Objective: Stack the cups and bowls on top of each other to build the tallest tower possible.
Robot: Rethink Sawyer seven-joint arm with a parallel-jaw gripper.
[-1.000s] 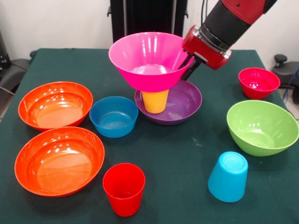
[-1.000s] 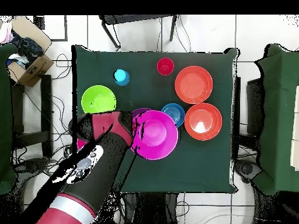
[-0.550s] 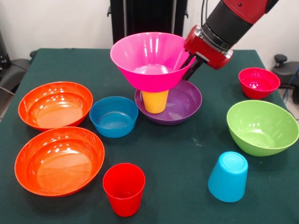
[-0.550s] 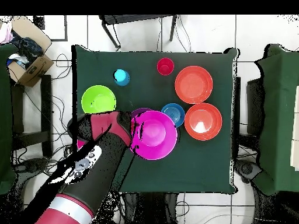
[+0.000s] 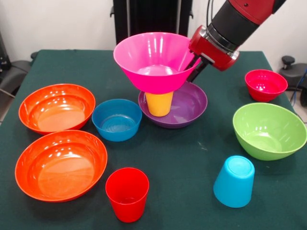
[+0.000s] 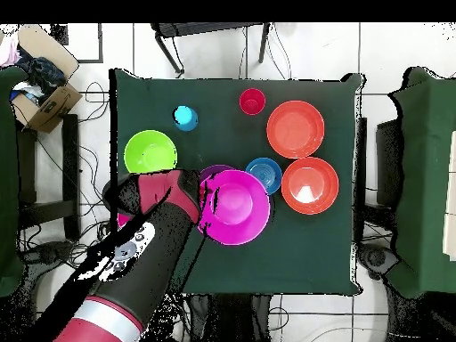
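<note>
A large magenta bowl sits on top of the yellow cup, which stands in the wide purple bowl at the table's middle. My gripper is shut on the magenta bowl's right rim, one finger inside and one outside. From overhead the magenta bowl covers the cup, with the gripper at its left edge. Loose on the table are a red cup standing upright and a light blue cup upside down.
Two orange bowls lie at the left, with a small blue bowl beside the purple one. At the right are a lime green bowl and a small crimson bowl. A cardboard box sits off the table.
The gripper and the magenta bowl have barely moved in the front view. Everything else stays where it was.
</note>
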